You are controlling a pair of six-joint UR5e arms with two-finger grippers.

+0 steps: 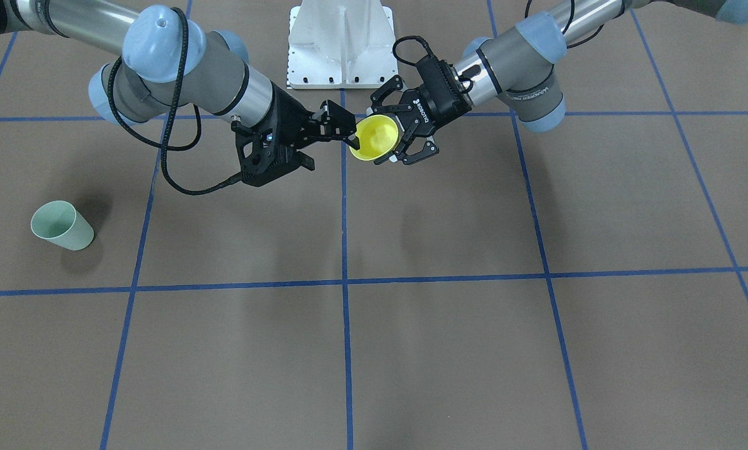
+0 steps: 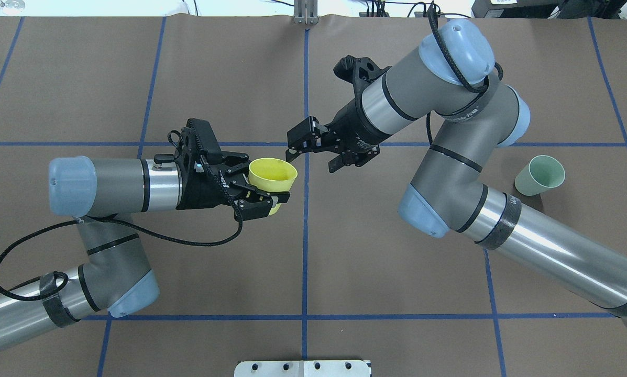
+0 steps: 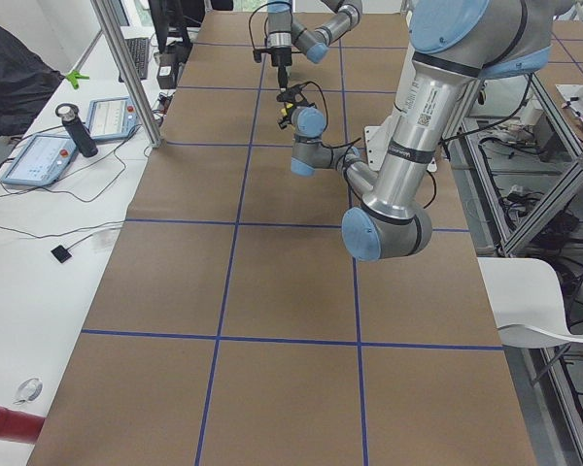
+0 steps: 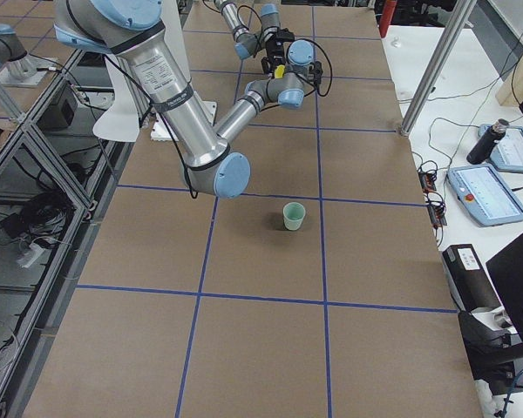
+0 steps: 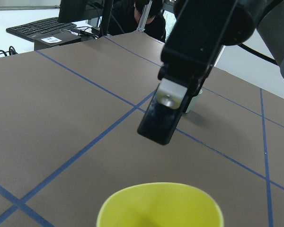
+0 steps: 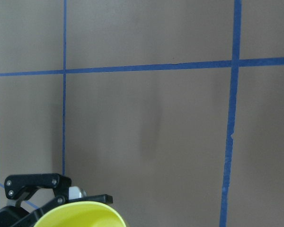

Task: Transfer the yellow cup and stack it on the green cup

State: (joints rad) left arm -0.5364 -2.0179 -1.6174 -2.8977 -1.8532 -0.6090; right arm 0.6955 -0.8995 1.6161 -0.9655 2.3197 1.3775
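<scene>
My left gripper is shut on the bright yellow cup and holds it in the air over the table's middle, mouth tilted upward. Across the table, the same cup sits between the left gripper's fingers. My right gripper hovers just beyond the cup's rim, fingers wide open around nothing, one tip close to the rim. In the left wrist view a right fingertip hangs above and behind the cup. The pale green cup stands upright on the table, far on my right side.
Blue tape lines grid the brown table. The white base plate lies at the robot's edge. A side bench with tablets and a dark bottle runs beyond the table's far edge, behind a metal post.
</scene>
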